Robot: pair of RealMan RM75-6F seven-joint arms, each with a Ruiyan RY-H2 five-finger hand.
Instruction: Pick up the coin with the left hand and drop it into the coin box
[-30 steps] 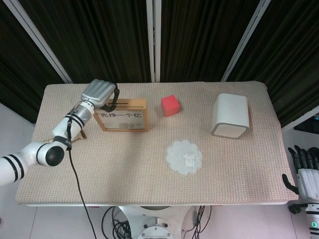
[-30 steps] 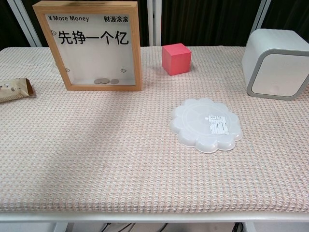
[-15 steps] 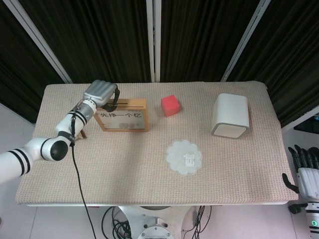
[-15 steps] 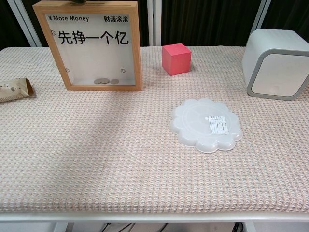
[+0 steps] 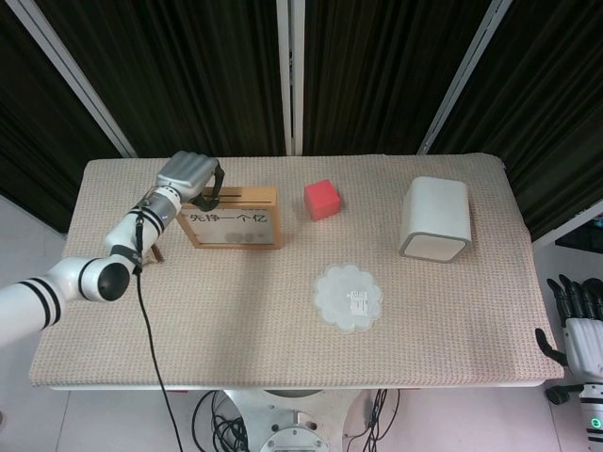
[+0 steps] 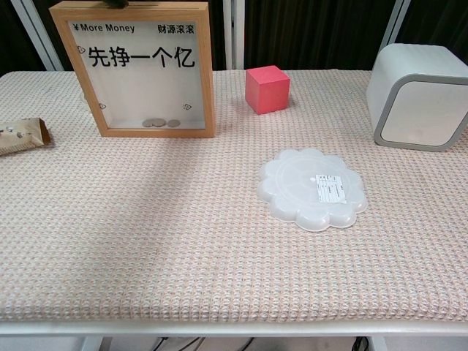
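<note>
The wooden-framed coin box (image 5: 231, 218) stands upright at the back left of the table, and the chest view shows its front (image 6: 135, 69) with three coins (image 6: 153, 123) lying on the bottom. My left hand (image 5: 188, 172) hovers over the box's top left corner, fingers curled down and pinched at the slot. The coin they pinch is hidden behind them. In the chest view only a dark fingertip (image 6: 115, 4) peeks over the frame's top edge. My right hand (image 5: 579, 330) hangs off the table's front right corner, fingers spread and holding nothing.
A red cube (image 5: 321, 199) sits right of the coin box. A white rounded box (image 5: 435, 217) stands at the back right. A clear flower-shaped plastic lid (image 5: 348, 297) lies mid-table. A snack wrapper (image 6: 22, 135) lies left of the box, under my left arm.
My left hand has eased slightly down onto the box's top, its fingertip now showing in the chest view. The left elbow has shifted a little. The coins inside are unchanged.
</note>
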